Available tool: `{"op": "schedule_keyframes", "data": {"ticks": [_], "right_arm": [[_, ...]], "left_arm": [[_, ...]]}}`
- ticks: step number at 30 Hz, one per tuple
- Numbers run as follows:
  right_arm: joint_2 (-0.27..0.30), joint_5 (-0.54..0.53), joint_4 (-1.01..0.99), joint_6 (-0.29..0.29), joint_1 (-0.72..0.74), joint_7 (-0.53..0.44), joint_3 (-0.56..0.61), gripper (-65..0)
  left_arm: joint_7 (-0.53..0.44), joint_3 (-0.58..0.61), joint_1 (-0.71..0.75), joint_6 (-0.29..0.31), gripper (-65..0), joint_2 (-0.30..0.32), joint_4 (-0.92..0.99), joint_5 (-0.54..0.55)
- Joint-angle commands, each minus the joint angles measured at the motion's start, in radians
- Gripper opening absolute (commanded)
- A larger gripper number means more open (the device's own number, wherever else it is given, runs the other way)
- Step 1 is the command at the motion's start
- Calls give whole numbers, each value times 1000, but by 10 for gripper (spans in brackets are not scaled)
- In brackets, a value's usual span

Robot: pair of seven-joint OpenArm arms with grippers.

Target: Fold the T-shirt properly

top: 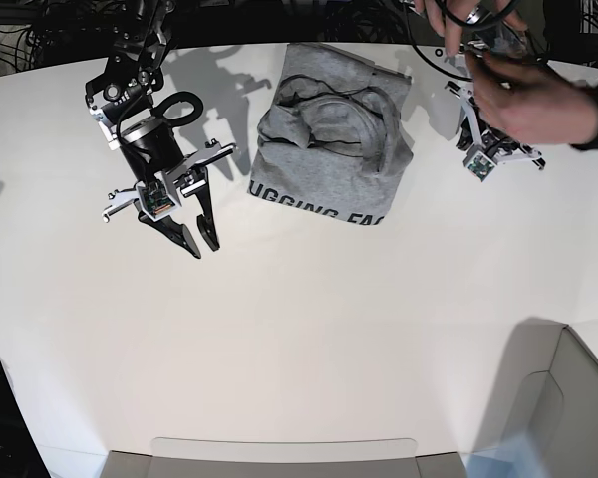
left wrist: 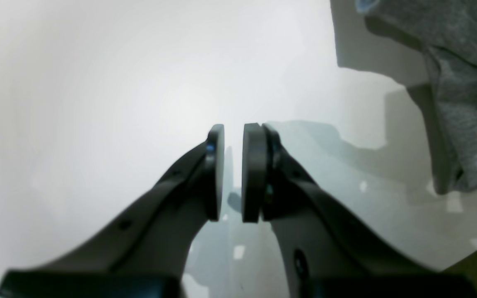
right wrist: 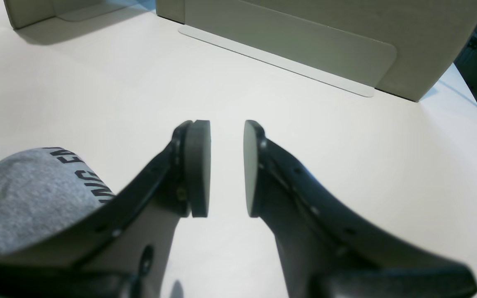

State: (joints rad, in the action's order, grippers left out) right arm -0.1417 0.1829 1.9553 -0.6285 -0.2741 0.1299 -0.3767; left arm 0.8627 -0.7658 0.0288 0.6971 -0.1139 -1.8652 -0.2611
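Nearest the base camera, along the near edge of the white table [top: 309, 339], stands a pale upright panel [top: 284, 456], with a second one at the near right corner [top: 563, 408]. The right wrist view shows the same kind of panels beyond its gripper.

The right gripper [top: 199, 239] hangs over bare tabletop at the left of the scene, just left of the T-shirt [top: 334, 139]. Its jaws stand partly open with a clear gap between the pads [right wrist: 199, 165], and nothing lies between them.

The T-shirt sits bunched in a rough heap at the far middle of the table, its dark-trimmed neckline turned upward and a line of dark block lettering running along its near edge. It touches neither gripper.

The left gripper [left wrist: 233, 171] is at the far right, largely covered in the base view by a person's hand [top: 523, 90] that reaches in from the far right edge. Its wrist view shows the pads [left wrist: 253, 174] close together with only a narrow slit between them and nothing in it; the shirt [left wrist: 462, 95] lies off to one side, though that view is hazy.
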Motion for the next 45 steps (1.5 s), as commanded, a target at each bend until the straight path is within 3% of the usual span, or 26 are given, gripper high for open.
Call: {"op": "schedule_keyframes", "data": {"ticks": [1,45], "right_arm": [[0,-20,16,6,9,-36,0,-507],[0,-16,-90,6,137,-28,-5,-507]], "left_arm": [[-10,1,-7,1,-572,3,-18,13],[-9,2,-34,1,-572,3,-18,13]]}}
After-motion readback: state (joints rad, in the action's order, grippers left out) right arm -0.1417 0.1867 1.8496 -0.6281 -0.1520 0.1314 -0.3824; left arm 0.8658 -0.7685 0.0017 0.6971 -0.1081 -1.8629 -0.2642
